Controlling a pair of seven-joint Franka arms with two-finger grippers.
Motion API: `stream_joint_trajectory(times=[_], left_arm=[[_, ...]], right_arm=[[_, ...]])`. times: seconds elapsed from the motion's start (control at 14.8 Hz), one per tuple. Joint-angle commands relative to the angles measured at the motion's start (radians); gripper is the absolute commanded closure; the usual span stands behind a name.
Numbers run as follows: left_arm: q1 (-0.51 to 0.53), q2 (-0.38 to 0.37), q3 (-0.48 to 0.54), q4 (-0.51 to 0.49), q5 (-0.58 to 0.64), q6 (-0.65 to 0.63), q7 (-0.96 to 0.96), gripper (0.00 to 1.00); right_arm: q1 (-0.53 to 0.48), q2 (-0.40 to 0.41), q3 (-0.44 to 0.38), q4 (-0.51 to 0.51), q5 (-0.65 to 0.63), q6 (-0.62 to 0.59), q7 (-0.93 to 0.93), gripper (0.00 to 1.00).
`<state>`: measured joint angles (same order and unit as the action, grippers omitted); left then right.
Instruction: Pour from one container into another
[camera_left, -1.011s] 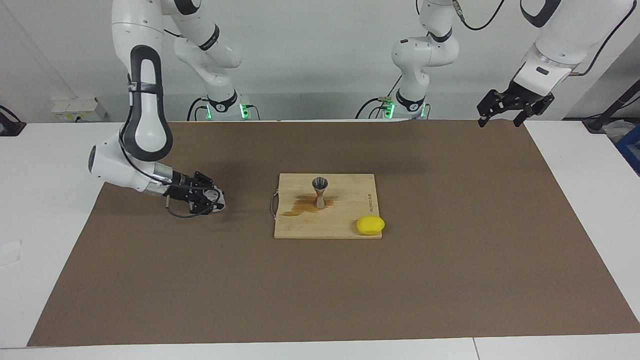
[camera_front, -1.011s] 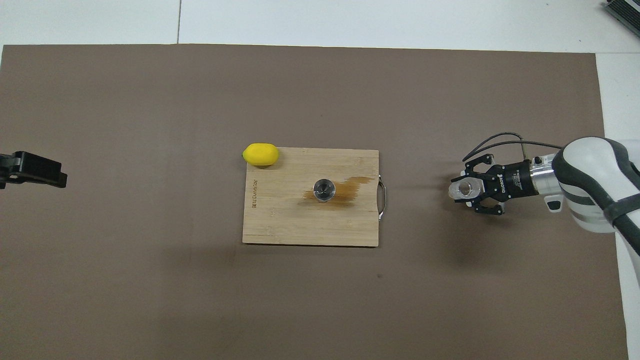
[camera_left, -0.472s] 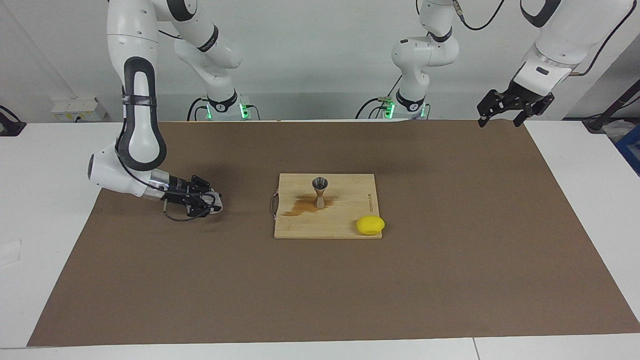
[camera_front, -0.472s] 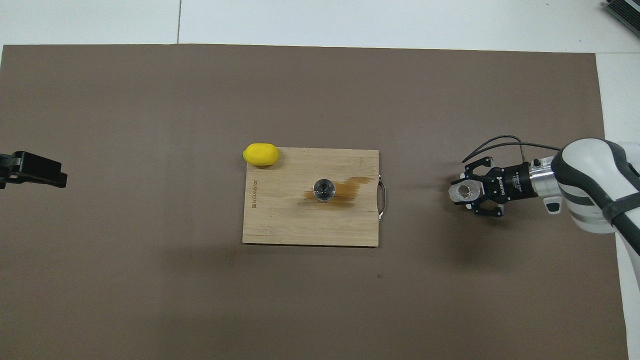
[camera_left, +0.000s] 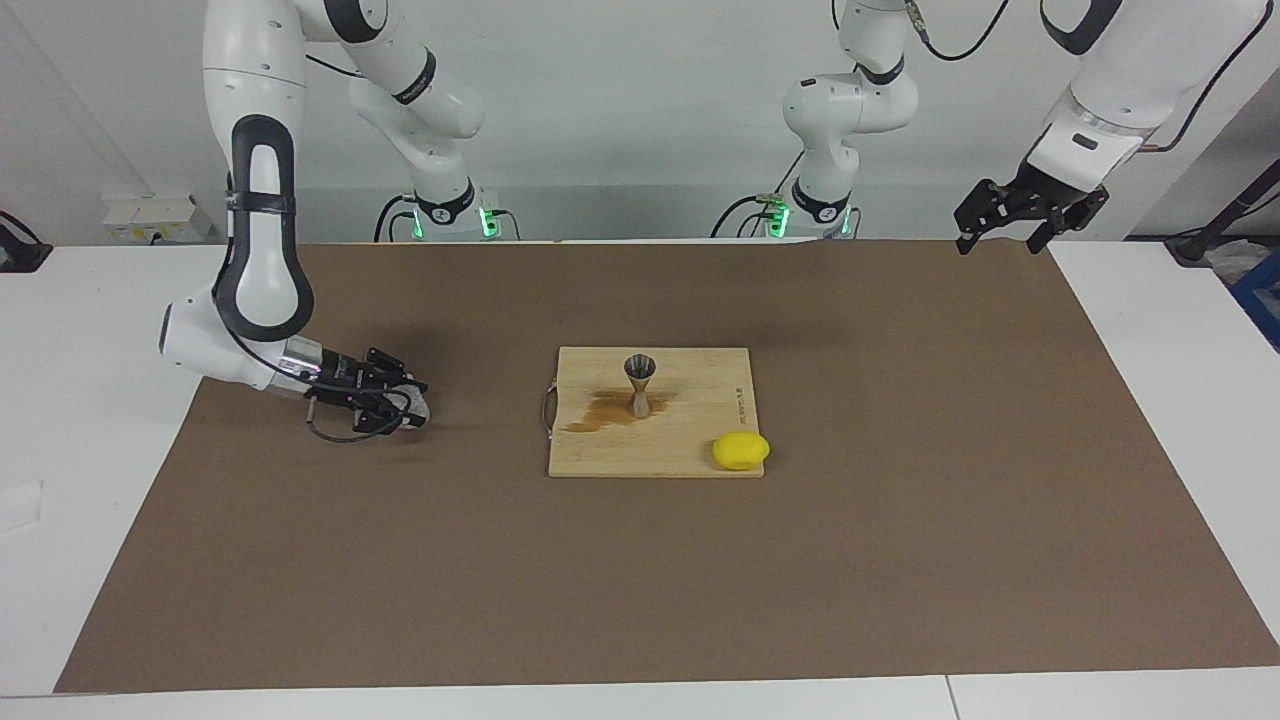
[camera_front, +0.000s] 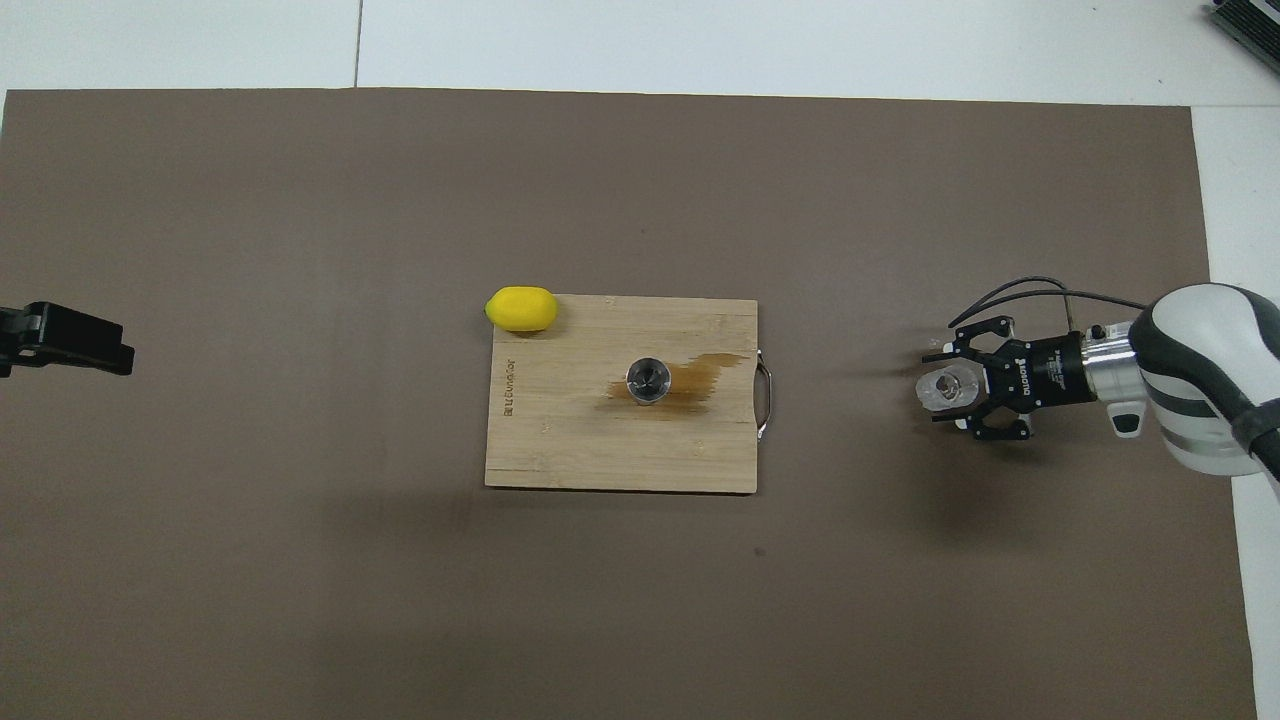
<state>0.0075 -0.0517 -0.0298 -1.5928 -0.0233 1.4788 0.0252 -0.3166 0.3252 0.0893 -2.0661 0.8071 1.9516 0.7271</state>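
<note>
I am keeping the right claw (camera_left: 408, 408) low on the bench mat around the glass cup (camera_front: 943, 387), whether gripping I cannot tell; the jigger (camera_left: 640, 385) is standing on the stained board (camera_left: 700, 455). The left claw (camera_left: 1015, 222) is waiting wide.

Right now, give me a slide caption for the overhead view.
Right gripper at the glass cup on the mat; jigger upright on the stained cutting board, lemon beside it.
</note>
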Motion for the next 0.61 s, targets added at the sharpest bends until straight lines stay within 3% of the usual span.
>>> stream_joint_trajectory(times=[0.0,0.34,0.54], left_arm=[[0.003,-0.028,-0.005,-0.036,0.016,0.024,-0.007,0.00],[0.002,-0.028,-0.005,-0.033,0.016,0.024,-0.007,0.00],[0.002,-0.027,-0.005,-0.032,0.016,0.024,-0.007,0.00]], right_arm=[[-0.012,-0.095,0.003,-0.031,-0.021,-0.002,-0.012,0.01],[-0.032,-0.248,0.004,-0.026,-0.159,-0.059,-0.023,0.01],[0.010,-0.325,0.013,-0.009,-0.342,-0.051,-0.026,0.01]])
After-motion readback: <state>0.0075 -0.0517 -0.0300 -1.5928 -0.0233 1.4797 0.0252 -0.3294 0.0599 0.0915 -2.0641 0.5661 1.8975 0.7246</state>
